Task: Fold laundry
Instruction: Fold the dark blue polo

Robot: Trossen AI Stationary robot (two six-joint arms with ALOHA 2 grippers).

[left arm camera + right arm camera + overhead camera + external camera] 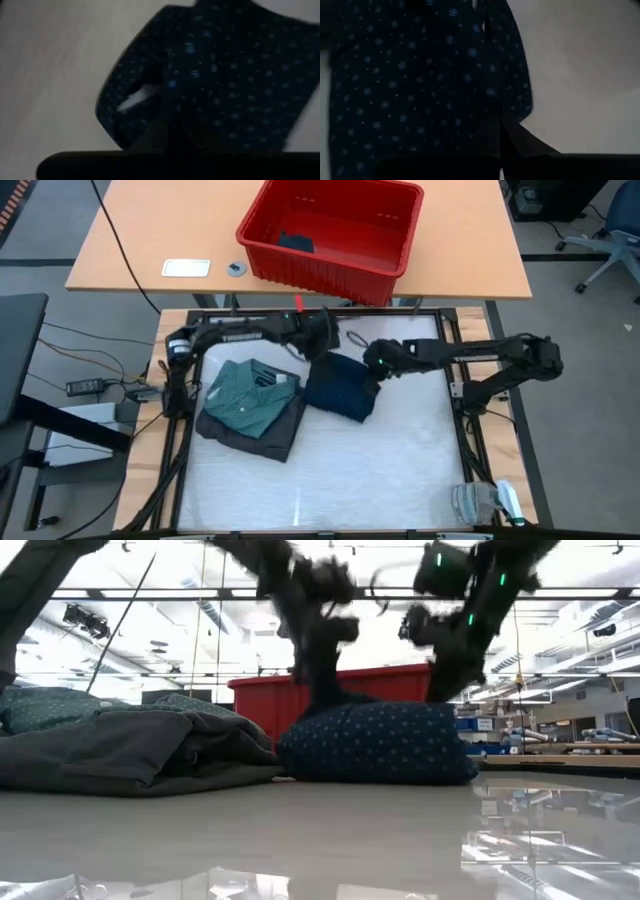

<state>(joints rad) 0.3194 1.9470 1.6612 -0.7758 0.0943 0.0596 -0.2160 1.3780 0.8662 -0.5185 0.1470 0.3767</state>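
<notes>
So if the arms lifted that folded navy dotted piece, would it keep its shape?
Probably not. The navy dotted piece is soft cloth, bulging in a rounded bundle, so it would likely sag and unfold. It looks light. On the glossy table it may slide when pushed.
</notes>
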